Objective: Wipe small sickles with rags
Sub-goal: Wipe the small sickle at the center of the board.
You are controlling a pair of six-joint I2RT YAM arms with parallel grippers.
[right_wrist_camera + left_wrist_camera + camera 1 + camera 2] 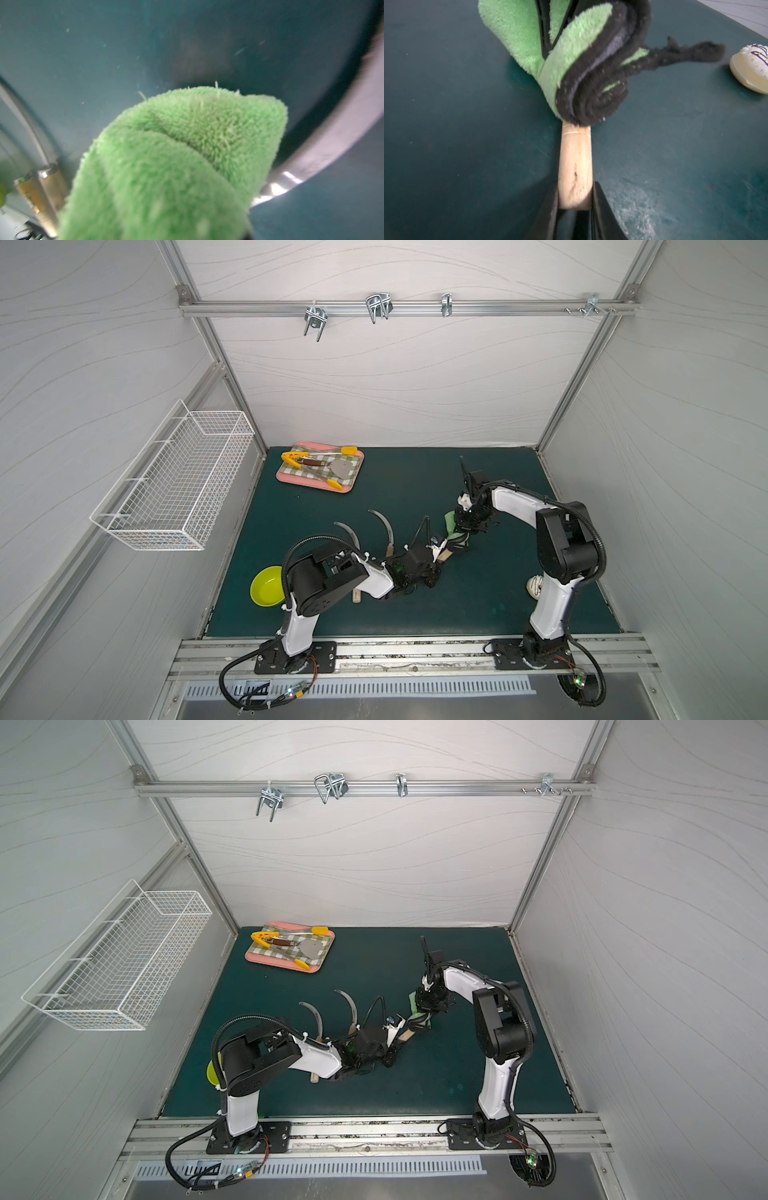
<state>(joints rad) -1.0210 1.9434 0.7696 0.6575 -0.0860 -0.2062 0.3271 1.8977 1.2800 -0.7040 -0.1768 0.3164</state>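
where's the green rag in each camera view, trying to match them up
Both top views: rag over mid-mat, right of centre.
Left wrist: upper centre, draped over the sickle handle.
Right wrist: fills the lower centre.
Shared landmark: the dark green mat, behind it in all four.

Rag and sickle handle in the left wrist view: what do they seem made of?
The rag looks like plush microfibre: fuzzy green pile, black fleecy edging. The sickle handle looks like pale bare wood, matte, with a dark crack.
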